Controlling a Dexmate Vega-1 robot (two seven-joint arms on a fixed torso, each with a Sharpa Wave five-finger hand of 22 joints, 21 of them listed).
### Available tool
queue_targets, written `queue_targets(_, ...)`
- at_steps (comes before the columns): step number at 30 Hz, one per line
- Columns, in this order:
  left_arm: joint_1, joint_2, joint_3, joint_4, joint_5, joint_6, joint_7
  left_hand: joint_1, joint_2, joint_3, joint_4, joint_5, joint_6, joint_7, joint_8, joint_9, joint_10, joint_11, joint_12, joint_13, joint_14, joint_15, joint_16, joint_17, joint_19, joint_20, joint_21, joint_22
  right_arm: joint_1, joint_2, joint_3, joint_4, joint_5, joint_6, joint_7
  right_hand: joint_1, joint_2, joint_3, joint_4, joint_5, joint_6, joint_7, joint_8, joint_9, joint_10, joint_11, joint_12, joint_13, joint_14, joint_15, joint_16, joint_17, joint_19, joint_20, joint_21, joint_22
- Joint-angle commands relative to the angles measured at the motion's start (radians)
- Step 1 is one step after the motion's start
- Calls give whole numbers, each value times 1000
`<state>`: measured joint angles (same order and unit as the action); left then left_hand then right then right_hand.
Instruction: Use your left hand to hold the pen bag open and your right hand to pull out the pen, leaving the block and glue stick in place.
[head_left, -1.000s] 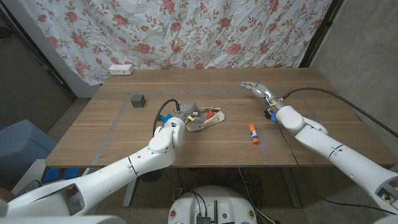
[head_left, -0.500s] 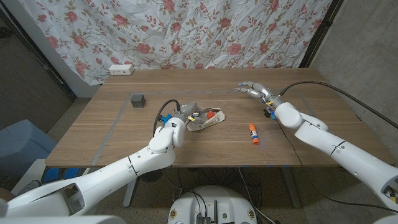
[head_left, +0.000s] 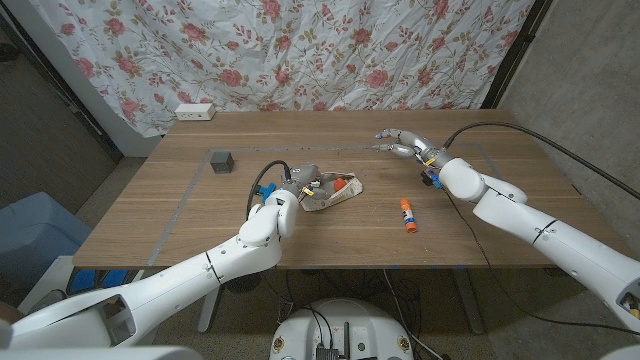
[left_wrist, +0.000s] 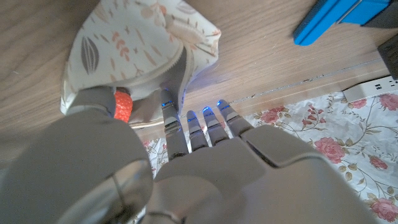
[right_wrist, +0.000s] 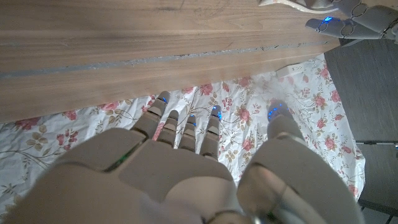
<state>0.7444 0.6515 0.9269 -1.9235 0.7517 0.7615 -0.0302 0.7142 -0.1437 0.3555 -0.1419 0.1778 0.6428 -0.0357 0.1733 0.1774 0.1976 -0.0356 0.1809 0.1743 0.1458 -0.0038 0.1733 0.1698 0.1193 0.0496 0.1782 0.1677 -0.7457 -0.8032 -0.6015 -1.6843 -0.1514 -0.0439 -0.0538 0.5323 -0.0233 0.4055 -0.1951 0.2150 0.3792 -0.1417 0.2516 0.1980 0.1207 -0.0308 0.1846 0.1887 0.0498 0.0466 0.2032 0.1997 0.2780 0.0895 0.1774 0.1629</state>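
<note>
Head view shows my right hand (head_left: 403, 144) spread and holding nothing, well apart from the pen bag (head_left: 325, 190) that my left hand (head_left: 299, 183) grips at its mouth near the table's (head_left: 200, 215) middle. The bag is limp printed cloth, so I judge it could drag or sag closed when I reach in. The orange-capped thing (head_left: 341, 184) inside may be the pen or something else; I could pull the wrong one.

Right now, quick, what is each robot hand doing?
Left hand: holding the pen bag.
Right hand: open, holding nothing, up over the table.
</note>
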Motion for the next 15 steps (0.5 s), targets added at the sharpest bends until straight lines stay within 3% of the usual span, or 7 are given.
queue_targets(1,12,6,-6,1,-3,-15,17,-12,5,-7,-1,5,-4,-2,4,0,-6,2,3,4,-9,-1,1,2,-13,1,1,3,39,-13,-38,-44,-87,-47,64,40,-2,14,0,6,23,-5,12,6,-7,-2,0,1,-2,1,1,3,-7,-1,6,3)
queue_targets(6,17,8,-7,1,-3,-20,22,-14,5,-8,-2,5,-6,-2,5,0,-9,6,3,4,-14,2,0,2,-19,3,0,3,57,-18,-56,-59,-129,-72,96,70,-18,20,0,3,41,-8,23,8,-10,-3,0,1,-2,4,2,2,-7,0,6,3)
queue_targets(15,29,16,-15,-4,-2,-26,31,-18,4,-10,-3,6,-13,0,4,0,-12,11,3,4,-18,6,1,2,-23,2,0,3,87,-12,-81,-50,-171,-37,138,113,-49,22,3,-9,66,-7,40,12,-3,7,4,1,3,2,4,2,-7,1,6,3)
